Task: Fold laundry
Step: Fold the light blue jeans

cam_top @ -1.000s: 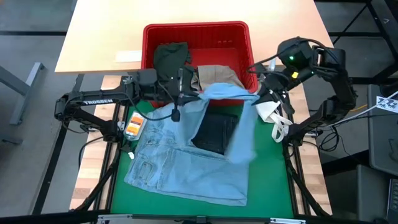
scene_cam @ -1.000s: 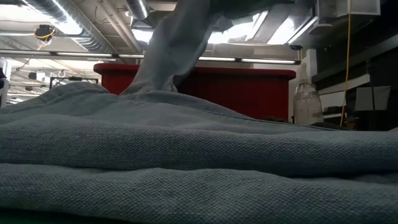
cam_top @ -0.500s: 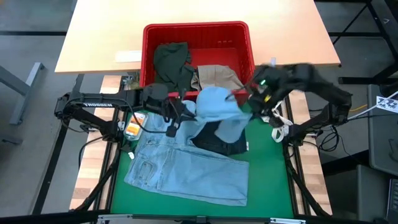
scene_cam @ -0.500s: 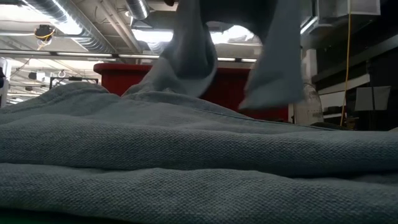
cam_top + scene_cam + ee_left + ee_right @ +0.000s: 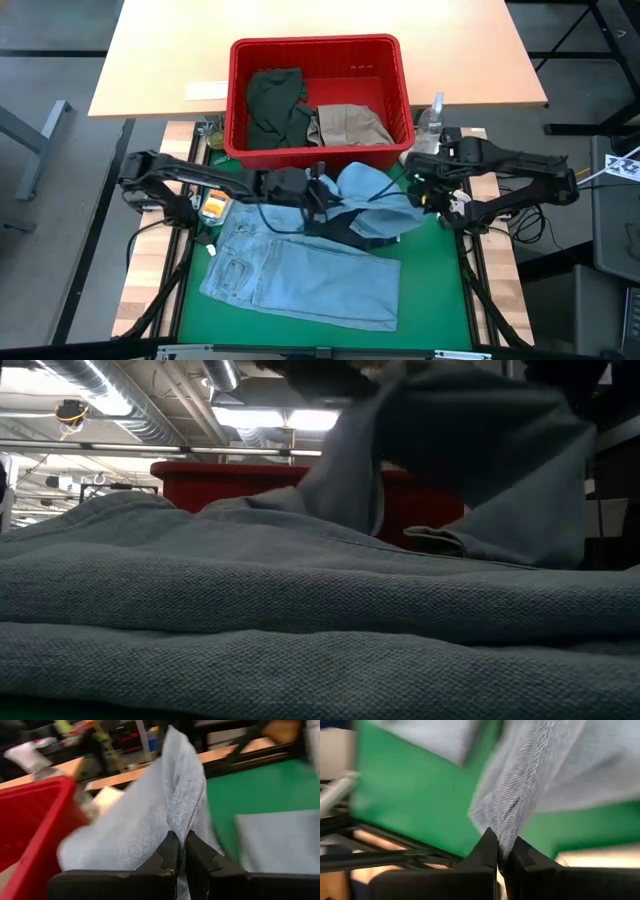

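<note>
The left pincer point(image 5: 322, 193) and right pincer point(image 5: 418, 187) each clamped a pinch of the light blue denim point(image 5: 300, 265) spread on the green surface point(image 5: 425, 290); folding looked barely begun; the olive piece point(image 5: 272, 100) and khaki piece point(image 5: 347, 125) waited in the red basket point(image 5: 312, 48).

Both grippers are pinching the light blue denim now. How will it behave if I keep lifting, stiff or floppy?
Likely floppy: the light blue denim sags in a bunched fold between the left gripper and the right gripper, both shut on it. Probably fairly heavy, since most lies spread on the green mat and would drag.
</note>
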Controlling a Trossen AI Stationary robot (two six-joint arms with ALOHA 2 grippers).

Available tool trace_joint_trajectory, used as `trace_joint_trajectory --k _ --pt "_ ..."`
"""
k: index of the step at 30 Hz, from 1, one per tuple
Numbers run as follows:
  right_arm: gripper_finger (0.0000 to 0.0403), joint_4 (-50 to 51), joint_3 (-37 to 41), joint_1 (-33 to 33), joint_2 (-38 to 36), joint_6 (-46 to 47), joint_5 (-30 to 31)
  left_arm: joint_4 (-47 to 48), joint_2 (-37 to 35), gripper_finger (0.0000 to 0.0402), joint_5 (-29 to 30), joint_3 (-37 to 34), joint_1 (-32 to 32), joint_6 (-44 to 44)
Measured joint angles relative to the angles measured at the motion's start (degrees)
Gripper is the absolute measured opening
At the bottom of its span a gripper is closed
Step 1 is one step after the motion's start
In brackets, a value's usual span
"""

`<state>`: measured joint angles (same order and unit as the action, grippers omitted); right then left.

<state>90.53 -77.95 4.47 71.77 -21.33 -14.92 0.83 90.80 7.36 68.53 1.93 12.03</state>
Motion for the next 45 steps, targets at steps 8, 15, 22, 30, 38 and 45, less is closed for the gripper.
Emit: trace_joint_trajectory --k 8,15,22,30,38,45 --pt "0.0004 -0.5 4.1 0.0 -0.8 5.0 18.0 -3.3 6.8 0.0009 8.1 0.0 -1.1 0.1" --pt "0.0003 -0.1 6.0 0.0 1.3 5.1 26.6 -4.2 9.1 0.0049 12.7 0.0 -1.6 -1.4" --pt "0.0004 -0.3 10.4 0.1 3.3 5.0 26.6 -5.5 7.4 0.0137 15.2 0.0 -1.3 -2.5" --pt "0.0004 -0.4 17.5 0.1 3.3 2.5 19.1 -1.7 0.3 0.0172 15.2 0.0 0.5 -2.9" --pt "0.0005 -0.5 20.7 0.0 3.4 -0.2 23.0 3.8 -3.2 0.017 12.2 0.1 1.7 -9.1" --pt "0.0005 -0.5 20.8 0.1 3.4 -0.1 39.1 12.9 -2.7 0.0148 7.2 0.1 2.2 -15.3"
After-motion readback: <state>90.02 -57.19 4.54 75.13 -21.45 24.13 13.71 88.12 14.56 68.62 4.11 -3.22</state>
